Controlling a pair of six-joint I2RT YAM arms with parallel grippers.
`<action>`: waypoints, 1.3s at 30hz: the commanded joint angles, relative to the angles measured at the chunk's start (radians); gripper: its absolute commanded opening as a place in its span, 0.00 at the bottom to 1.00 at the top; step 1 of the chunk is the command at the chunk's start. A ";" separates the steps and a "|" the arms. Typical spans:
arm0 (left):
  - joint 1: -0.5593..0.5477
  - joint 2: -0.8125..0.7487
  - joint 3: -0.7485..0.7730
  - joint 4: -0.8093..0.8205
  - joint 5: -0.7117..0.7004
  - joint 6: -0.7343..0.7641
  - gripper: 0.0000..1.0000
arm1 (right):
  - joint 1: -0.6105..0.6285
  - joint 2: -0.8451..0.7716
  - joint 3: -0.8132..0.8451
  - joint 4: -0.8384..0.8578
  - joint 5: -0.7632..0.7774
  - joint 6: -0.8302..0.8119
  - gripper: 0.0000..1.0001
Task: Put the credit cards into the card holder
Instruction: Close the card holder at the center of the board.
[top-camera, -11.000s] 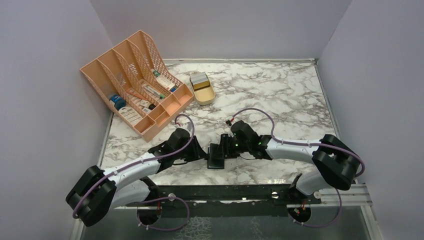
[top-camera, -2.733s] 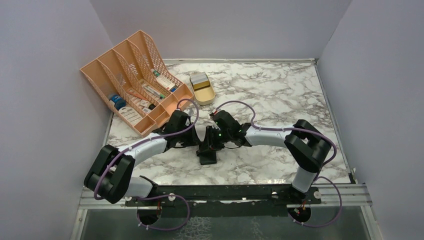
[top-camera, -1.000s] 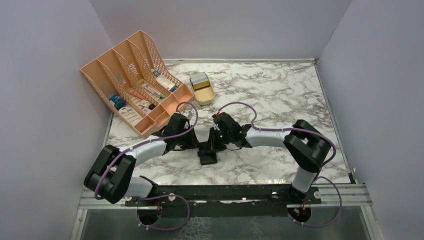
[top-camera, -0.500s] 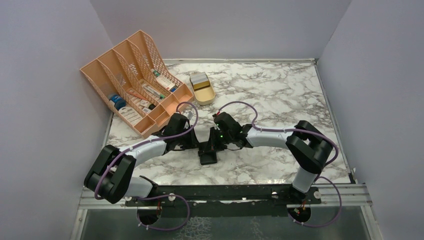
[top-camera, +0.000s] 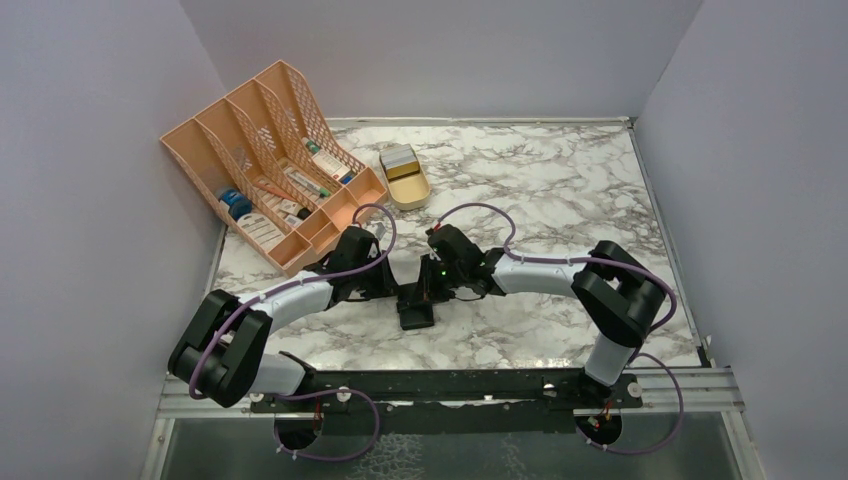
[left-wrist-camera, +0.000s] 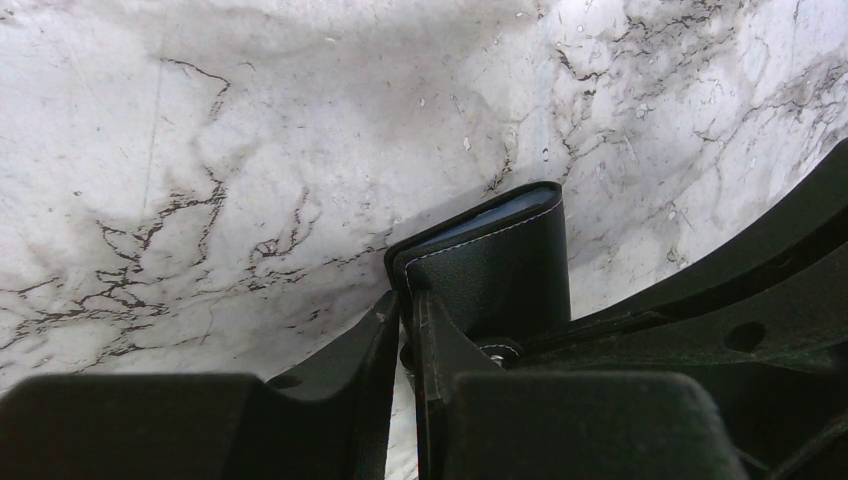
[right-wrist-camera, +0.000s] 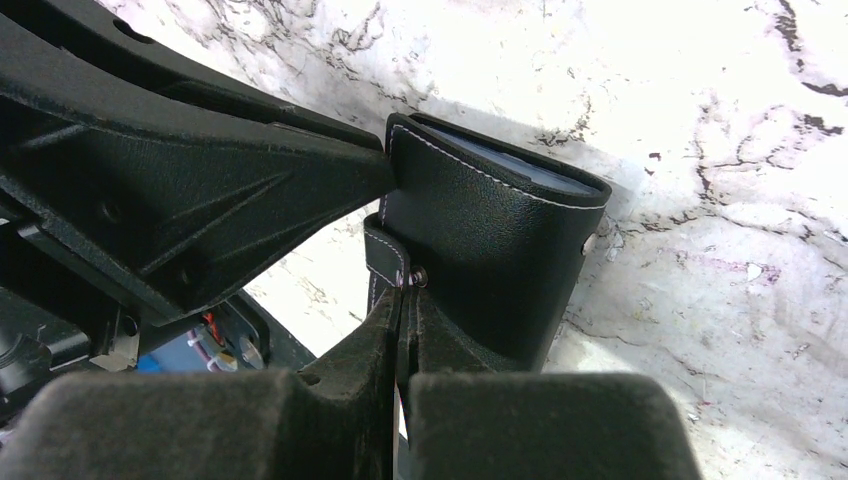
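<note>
Both arms carried the card holder (top-camera: 417, 308) farther from the near edge of the bench (top-camera: 560, 190). The left claw (left-wrist-camera: 408, 305) and right claw (right-wrist-camera: 402, 295) pinch its thin flaps, so uneven pulling could slip one.

The card holder's (left-wrist-camera: 495, 270) inside is hidden; the left gripper (left-wrist-camera: 405, 300) covers its bottom; the boxes (top-camera: 325, 165) in the peach organiser (top-camera: 335, 212) are too small to read.

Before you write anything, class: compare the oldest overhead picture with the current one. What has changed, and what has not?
Both arms drew in their elbows and carried the card holder slightly left and farther from their bases. The left gripper and right gripper stay pinched on it. Peach organiser and tin unmoved.
</note>
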 joint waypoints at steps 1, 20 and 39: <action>0.003 -0.009 -0.008 -0.032 -0.014 0.018 0.14 | 0.008 0.018 -0.008 -0.030 0.041 -0.016 0.01; 0.003 -0.022 0.003 -0.051 -0.018 0.020 0.15 | 0.007 0.046 -0.009 -0.043 0.042 -0.011 0.01; -0.001 -0.175 -0.049 -0.020 0.118 -0.048 0.07 | 0.003 0.080 -0.034 -0.084 0.044 0.002 0.01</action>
